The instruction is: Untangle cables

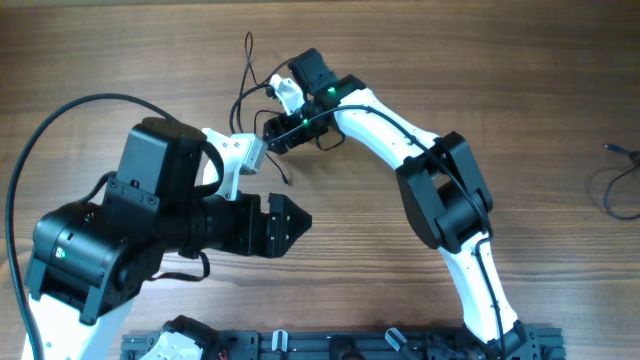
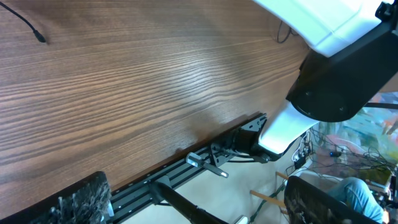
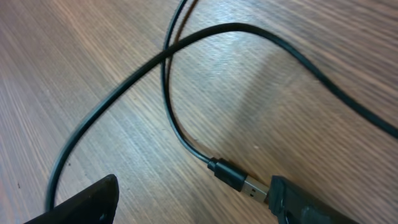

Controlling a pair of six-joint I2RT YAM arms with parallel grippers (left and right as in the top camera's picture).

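My right fingers stand wide over the counter. The black cable lies between them and crosses itself in a loop. Its plug lies on a slant, its metal tip pointing at one finger and about touching it. Closing carelessly, I judge, could knock the plug aside or tighten the crossing. My left fingers are wide and empty.
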